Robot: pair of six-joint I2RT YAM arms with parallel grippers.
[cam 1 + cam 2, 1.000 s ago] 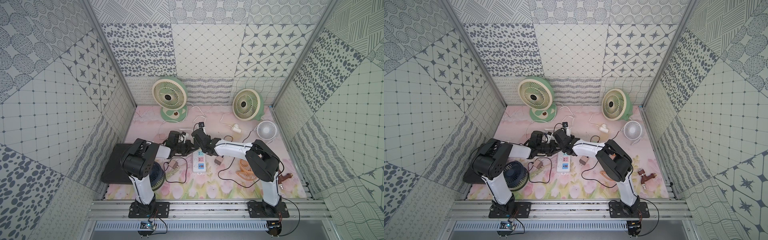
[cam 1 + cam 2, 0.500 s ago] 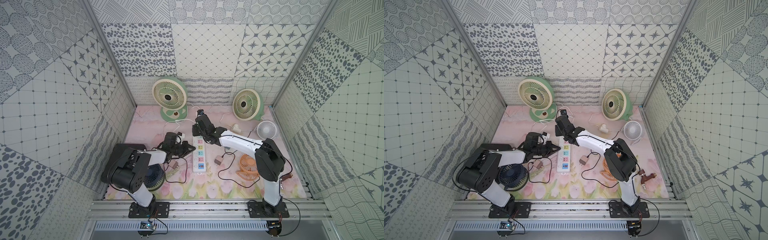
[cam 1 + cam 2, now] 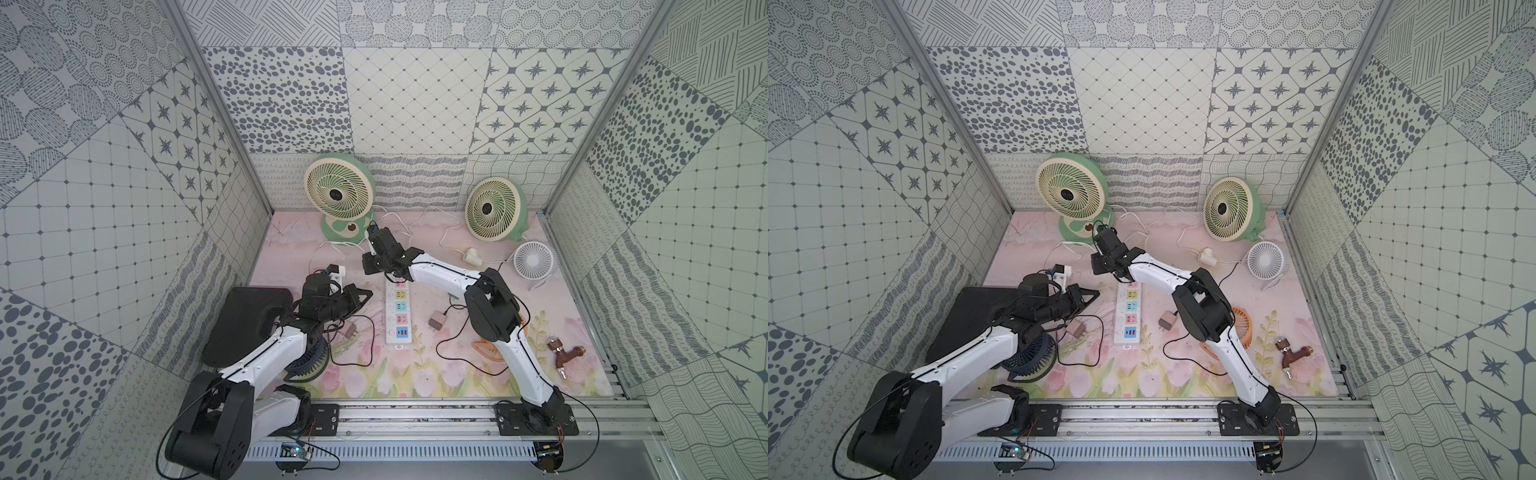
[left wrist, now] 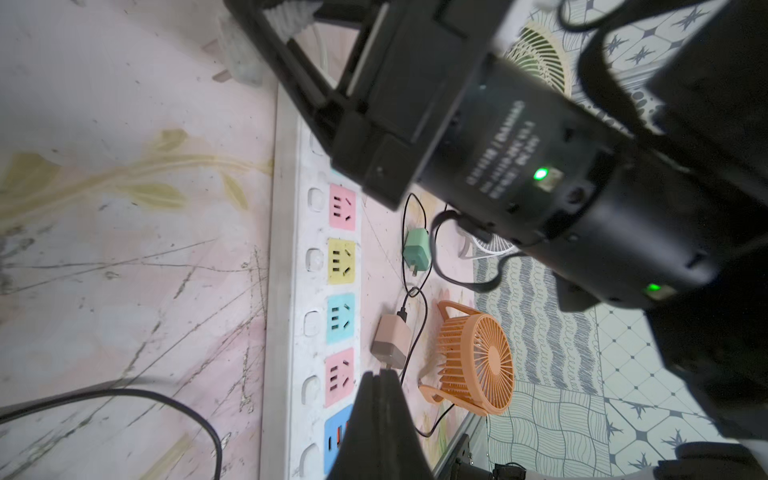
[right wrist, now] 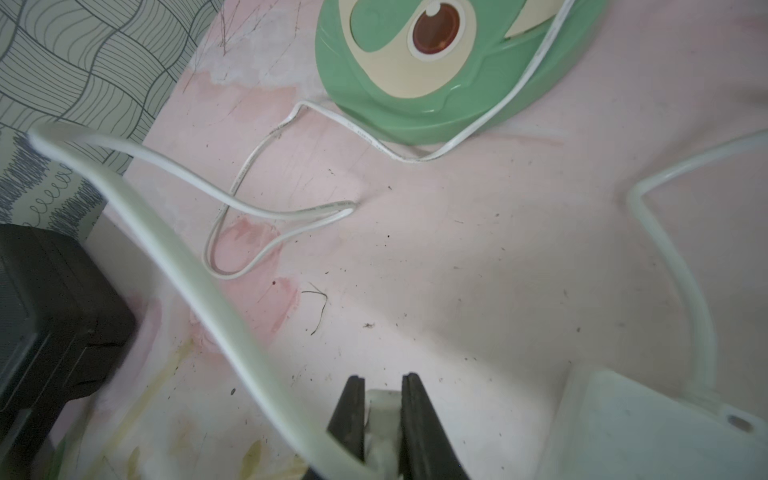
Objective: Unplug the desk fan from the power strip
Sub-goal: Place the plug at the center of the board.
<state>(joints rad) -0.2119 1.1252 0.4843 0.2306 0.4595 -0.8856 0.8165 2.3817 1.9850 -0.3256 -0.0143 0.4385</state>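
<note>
Nearest the rail, a dark blue fan (image 3: pixel 311 365) lies under the L arm beside a black case (image 3: pixel 245 320). On the R side a brown tap fitting (image 3: pixel 564 356) and an orange fan (image 4: pixel 478 357) lie on the worktop (image 3: pixel 291 249).

The power strip (image 3: pixel 398 316) lies mid-worktop, running near to far. Its blue USB panel is at the near end w/ the pastel sockets beyond, and those in view lie uncovered. A pinkish adapter (image 3: pixel 347 330) w/ black cable sits just L of it, and a second adapter (image 3: pixel 436 322) sits just R.

L hand (image 4: pixel 380 384) is closed on nothing, fingertips pressed together. It is near the strip's L edge, tips toward it.

Just past the strip's far end, R hand (image 5: pixel 382 386) is clamped on a white plug (image 5: pixel 380 415), which is off the strip. Whether it touches the worktop: can't tell. A thick white cord (image 5: pixel 241 332) arcs away from it.

Further back on the R are a loose plug (image 3: pixel 471 255) and a small white fan (image 3: pixel 534 261).

At the back wall stand two green fans. The bigger one (image 3: pixel 338 193) has a thin cord (image 5: pixel 291 214) looped in front of its base. The smaller one (image 3: pixel 492 208) stands to its R.
</note>
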